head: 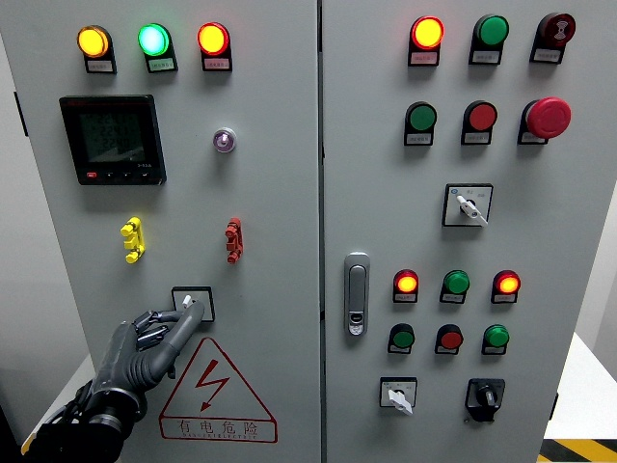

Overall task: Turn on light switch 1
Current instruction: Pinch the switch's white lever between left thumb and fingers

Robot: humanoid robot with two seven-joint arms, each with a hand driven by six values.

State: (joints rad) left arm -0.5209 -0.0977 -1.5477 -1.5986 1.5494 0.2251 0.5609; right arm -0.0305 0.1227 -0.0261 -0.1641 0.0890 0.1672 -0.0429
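The extended thumb and a finger (186, 318) of the left hand (135, 352) touch the white knob of the rotary switch (192, 303); the remaining fingers are clenched and grasp nothing. This pose likely brings thumb and finger together so they can turn the small lever without touching neighbouring controls. The switch sits on the left cabinet door (270, 193), at twelve o'clock from the warning triangle (214, 386) and at six o'clock from the yellow handle (133, 240) and red handle (233, 239). It is a square grey plate bearing a white pointer knob, tilted.
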